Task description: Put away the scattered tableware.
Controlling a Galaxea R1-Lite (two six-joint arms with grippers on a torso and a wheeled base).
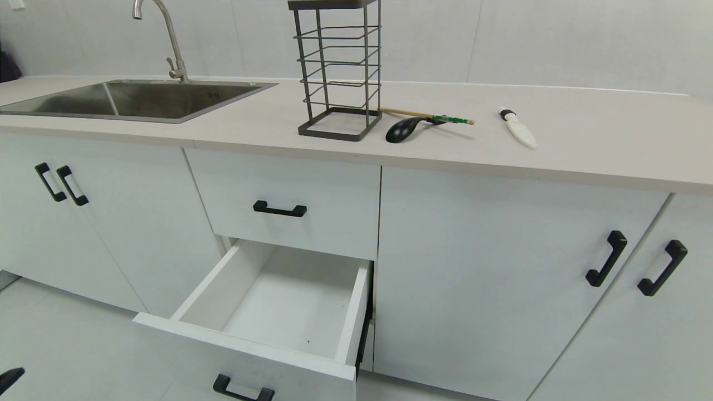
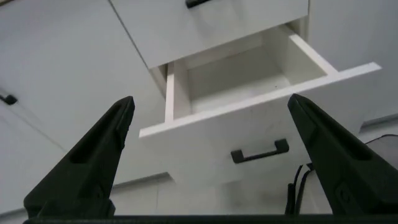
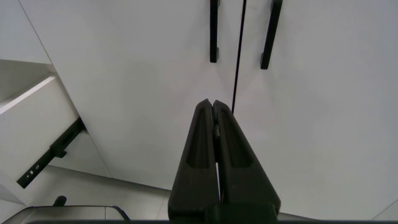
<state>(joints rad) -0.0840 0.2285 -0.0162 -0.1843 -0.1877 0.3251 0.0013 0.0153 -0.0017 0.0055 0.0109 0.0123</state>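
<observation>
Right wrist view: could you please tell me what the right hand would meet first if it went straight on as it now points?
The right hand would probably meet the white cabinet door, close beside the dark seam between two doors, though depth is unclear.

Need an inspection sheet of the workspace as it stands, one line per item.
Surface: pale countertop, carrying the loose utensils.
Job's things: black spoon and chopsticks lie close together beside the wire rack; white utensil lies apart, further right; lower drawer is pulled open.
Clutter: nothing seen.
Grippers: left gripper open, facing the drawer; right gripper shut, in front of the cabinet doors.
Cables: dark cable below the drawer front.
Surroundings: sink with faucet at the left end of the counter, tiled wall behind.
</observation>
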